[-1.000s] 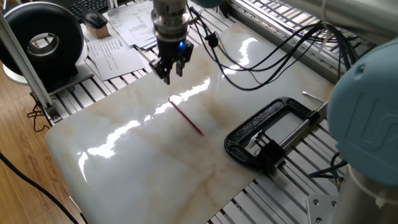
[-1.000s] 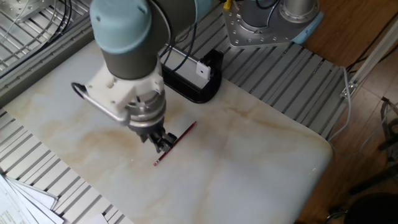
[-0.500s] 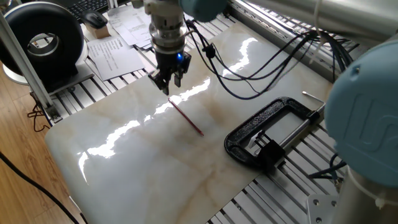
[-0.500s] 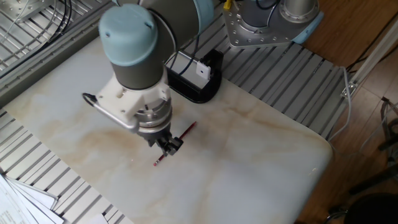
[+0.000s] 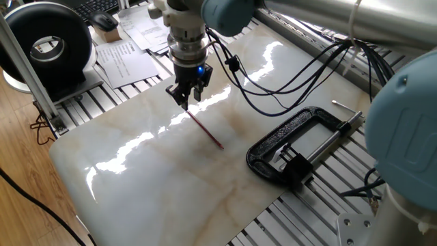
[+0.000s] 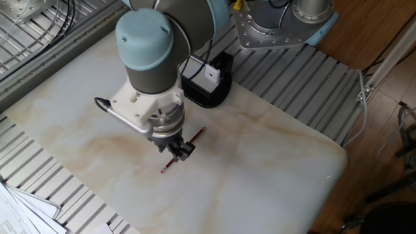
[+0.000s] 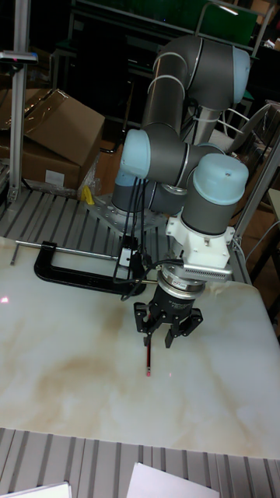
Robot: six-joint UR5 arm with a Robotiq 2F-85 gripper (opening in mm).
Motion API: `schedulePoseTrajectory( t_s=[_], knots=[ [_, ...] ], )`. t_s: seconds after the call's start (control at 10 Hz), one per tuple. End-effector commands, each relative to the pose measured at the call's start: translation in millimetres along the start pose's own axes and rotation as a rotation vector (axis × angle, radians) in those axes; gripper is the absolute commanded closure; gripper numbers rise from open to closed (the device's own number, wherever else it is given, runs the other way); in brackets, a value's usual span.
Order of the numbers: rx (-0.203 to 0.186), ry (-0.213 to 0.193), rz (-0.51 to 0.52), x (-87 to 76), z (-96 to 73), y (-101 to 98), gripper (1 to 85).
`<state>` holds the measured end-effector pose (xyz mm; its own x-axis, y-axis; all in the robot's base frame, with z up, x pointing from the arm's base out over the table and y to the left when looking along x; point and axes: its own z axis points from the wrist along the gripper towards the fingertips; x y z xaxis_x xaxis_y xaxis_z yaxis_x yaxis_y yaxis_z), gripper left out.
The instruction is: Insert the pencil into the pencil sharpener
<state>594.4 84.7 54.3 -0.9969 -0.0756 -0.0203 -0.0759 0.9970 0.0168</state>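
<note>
The red pencil (image 5: pixel 208 132) lies flat on the marble slab (image 5: pixel 150 178), also seen in the other fixed view as the pencil (image 6: pixel 199 133) and in the tall view as the pencil (image 7: pixel 146 358). My gripper (image 5: pixel 187 101) hangs open just over the pencil's far end, fingers pointing down and nothing between them; it shows too as the gripper (image 6: pixel 180 155) and the gripper (image 7: pixel 166 336). The pencil sharpener (image 5: pixel 295 164), a small black block, sits in the jaws of a black C-clamp (image 5: pixel 276 140) at the slab's right edge, well apart from the gripper.
The C-clamp's silver bar (image 5: pixel 334 137) sticks out over the slatted aluminium table. Papers (image 5: pixel 126 55) and a round black device (image 5: pixel 48 44) lie beyond the slab's far left corner. Cables (image 5: pixel 287 61) trail from the wrist.
The gripper has shifted a little along the slab toward the pencil and come lower over its end. The pencil and clamp have not moved.
</note>
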Motion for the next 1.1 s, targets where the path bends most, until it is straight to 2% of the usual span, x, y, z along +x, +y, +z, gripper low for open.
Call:
schedulePoseTrajectory(
  t_s=[0.0,0.1,0.5,0.6,0.8,1.0],
  knots=[
    [-0.012,0.005,0.005,12.5,3.4,-4.1,41.0],
    [-0.015,-0.015,-0.007,18.6,8.3,-7.5,41.0],
    [-0.019,-0.007,0.022,21.7,8.7,-5.7,40.7],
    [0.001,-0.012,0.03,19.8,14.7,-3.8,40.7],
    [-0.011,-0.021,0.04,15.7,24.8,5.5,40.7],
    [-0.003,-0.031,0.049,14.7,35.1,16.8,41.0]
  ],
)
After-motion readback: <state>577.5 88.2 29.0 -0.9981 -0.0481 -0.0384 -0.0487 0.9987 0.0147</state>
